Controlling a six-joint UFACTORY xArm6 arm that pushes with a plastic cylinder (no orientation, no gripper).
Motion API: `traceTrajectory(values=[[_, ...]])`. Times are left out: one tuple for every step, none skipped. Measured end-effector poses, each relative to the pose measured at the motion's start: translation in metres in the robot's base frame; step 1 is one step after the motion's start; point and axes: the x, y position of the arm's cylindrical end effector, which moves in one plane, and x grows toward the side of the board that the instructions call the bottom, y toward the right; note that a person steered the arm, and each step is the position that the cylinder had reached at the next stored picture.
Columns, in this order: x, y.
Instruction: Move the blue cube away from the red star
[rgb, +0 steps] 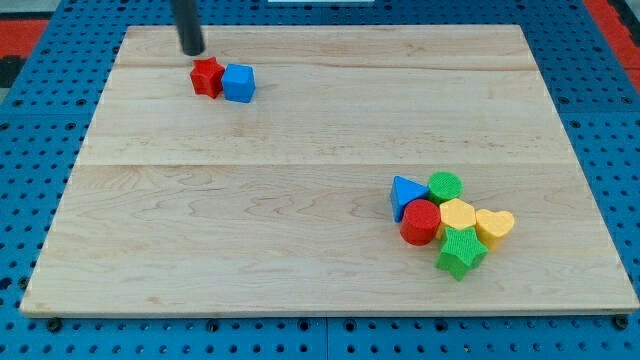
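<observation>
The blue cube (239, 83) sits near the view's top left on the wooden board, touching the right side of the red star (206, 76). My tip (192, 50) is just above and slightly left of the red star, a short gap away from it, and farther from the blue cube.
A cluster of blocks lies at the view's lower right: a blue triangle (405, 194), a green cylinder (445, 185), a red cylinder (421, 222), a yellow hexagon (457, 214), a yellow heart (494, 225) and a green star (461, 250). The board's top edge (320, 27) is close behind my tip.
</observation>
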Motion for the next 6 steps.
traceTrajectory(values=[[0.029, 0.024], [0.053, 0.068], [0.067, 0.122], [0.089, 0.166], [0.131, 0.174], [0.116, 0.171]])
